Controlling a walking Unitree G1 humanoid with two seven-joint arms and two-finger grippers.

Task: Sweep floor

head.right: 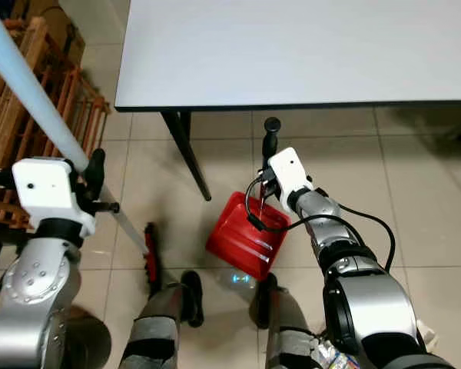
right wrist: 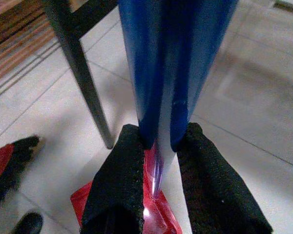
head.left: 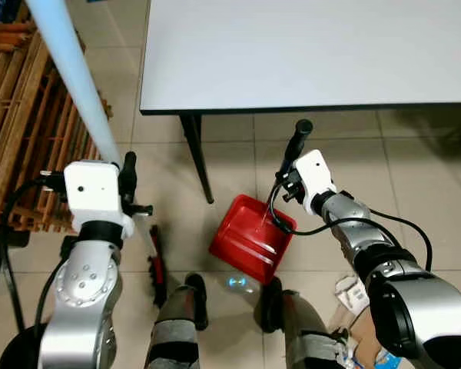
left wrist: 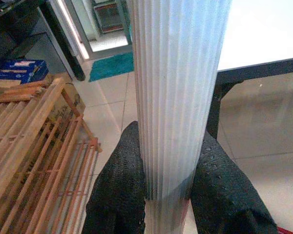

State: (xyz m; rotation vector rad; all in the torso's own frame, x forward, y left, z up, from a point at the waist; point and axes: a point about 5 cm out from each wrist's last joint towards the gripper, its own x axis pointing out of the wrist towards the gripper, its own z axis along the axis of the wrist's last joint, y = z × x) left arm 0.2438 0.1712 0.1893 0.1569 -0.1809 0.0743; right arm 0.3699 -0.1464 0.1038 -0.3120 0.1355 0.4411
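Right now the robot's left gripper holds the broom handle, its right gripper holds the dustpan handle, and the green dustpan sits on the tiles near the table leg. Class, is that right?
Not quite. The dustpan is red, not green, as the left eye view shows. The rest stands: the left gripper holds the broom handle, the right gripper holds the dustpan handle, near the table leg.

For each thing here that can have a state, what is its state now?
Left gripper: shut on the broom handle.
Right gripper: shut on the dustpan handle.
Broom: tilted, red head on the floor.
Dustpan: red, down at the floor beside the table leg.
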